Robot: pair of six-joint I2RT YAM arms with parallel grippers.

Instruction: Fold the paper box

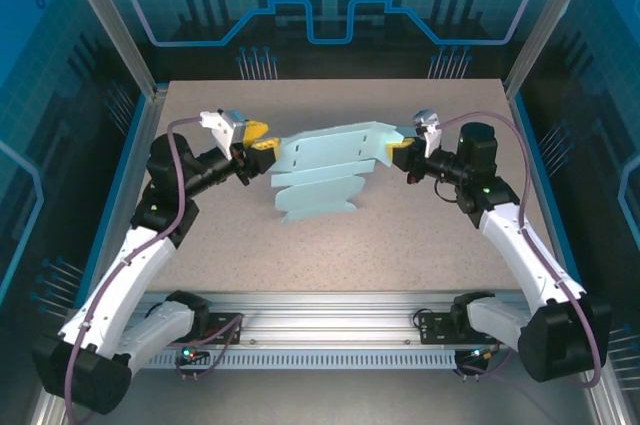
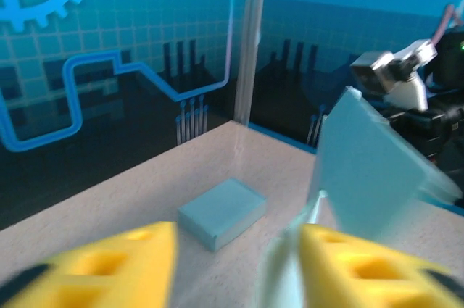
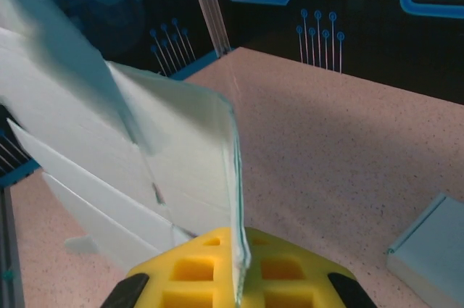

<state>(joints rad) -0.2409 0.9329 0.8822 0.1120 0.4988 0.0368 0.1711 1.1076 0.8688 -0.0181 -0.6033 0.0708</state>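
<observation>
The paper box (image 1: 325, 170) is a light blue, flat, creased sheet held up on edge over the middle of the table. My right gripper (image 1: 403, 150) is shut on its right edge. In the right wrist view the sheet (image 3: 145, 156) runs down between the closed yellow pads of that gripper (image 3: 238, 268). My left gripper (image 1: 262, 140) is at the sheet's left end with its jaws open. In the left wrist view the left gripper (image 2: 239, 268) shows a wide gap, and the sheet (image 2: 370, 170) rises beside its right finger (image 2: 355, 264), blurred where it passes it.
A small closed blue box (image 2: 221, 214) lies flat on the speckled tabletop (image 1: 200, 245) beyond the left gripper; it is also at the right wrist view's lower right (image 3: 431, 250). Aluminium posts (image 2: 250, 40) and blue panels wall in the table.
</observation>
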